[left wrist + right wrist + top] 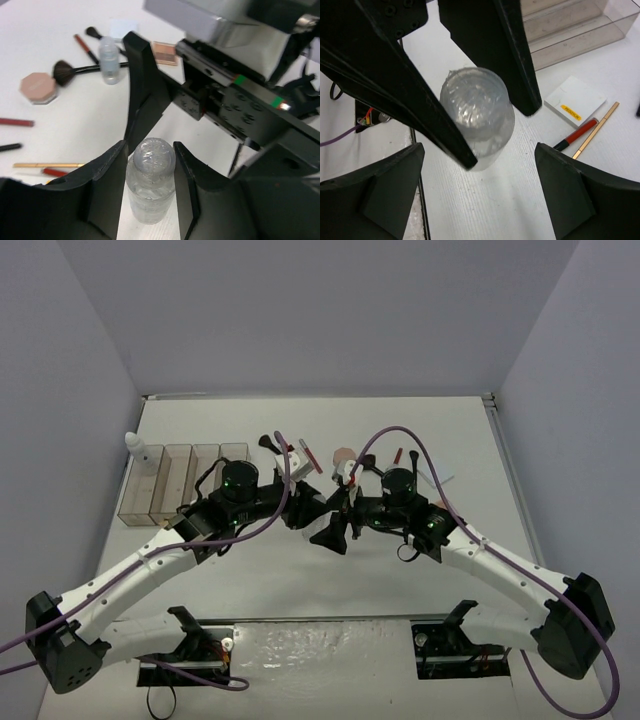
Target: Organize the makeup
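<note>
Left pincer [150,146] clasping upright clear bottle [150,192], right pincer [479,152] spread wide

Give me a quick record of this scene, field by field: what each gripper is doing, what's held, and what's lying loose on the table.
left gripper: closed on the clear bottle, which is upright
right gripper: open, fingers spread wide either side of that bottle
loose on table: pink compact, brush, second small bottle, tan palette, white pad, red pencil
bins: four clear ones at left; a white bottle stands at the leftmost
</note>
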Robot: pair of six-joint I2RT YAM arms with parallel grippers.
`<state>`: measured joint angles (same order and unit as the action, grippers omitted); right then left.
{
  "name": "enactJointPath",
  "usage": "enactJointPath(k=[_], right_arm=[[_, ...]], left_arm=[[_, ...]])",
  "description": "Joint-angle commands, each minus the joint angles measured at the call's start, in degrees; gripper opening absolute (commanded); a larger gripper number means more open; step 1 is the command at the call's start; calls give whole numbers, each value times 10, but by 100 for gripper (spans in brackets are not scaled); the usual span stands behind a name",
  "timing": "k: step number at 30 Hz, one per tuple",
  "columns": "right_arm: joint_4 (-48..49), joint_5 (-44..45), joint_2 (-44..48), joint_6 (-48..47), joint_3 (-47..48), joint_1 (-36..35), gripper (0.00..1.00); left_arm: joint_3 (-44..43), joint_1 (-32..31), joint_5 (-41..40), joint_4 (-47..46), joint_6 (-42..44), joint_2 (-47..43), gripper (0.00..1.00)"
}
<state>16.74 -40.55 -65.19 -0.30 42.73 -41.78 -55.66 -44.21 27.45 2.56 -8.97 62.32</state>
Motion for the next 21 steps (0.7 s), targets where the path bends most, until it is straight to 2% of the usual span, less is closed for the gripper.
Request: enactJointPath(k=[1,2,4,9,12,16,21], right_arm=[[22,58,0,3,30,-4,100],[22,68,2,4,29,-4,100],[22,106,15,18,18,-3,100],[24,230,57,42,-11,-4,100],[33,281,78,59,-29,-3,100],[53,287,96,67,-52,-3,100],[47,282,101,74,-55,-3,100]], left_arm=[[-10,-1,-142,-27,14,-44,0],[-9,-1,-179,-25,14,-48,0],[2,1,-322,-10,10,-61,0],[33,31,-565,-15,1,-81,0],[63,95,-590,-63,-22,-97,0],[96,186,-512,-101,-60,-104,0],[104,244,-556,-119,-49,-110,0]])
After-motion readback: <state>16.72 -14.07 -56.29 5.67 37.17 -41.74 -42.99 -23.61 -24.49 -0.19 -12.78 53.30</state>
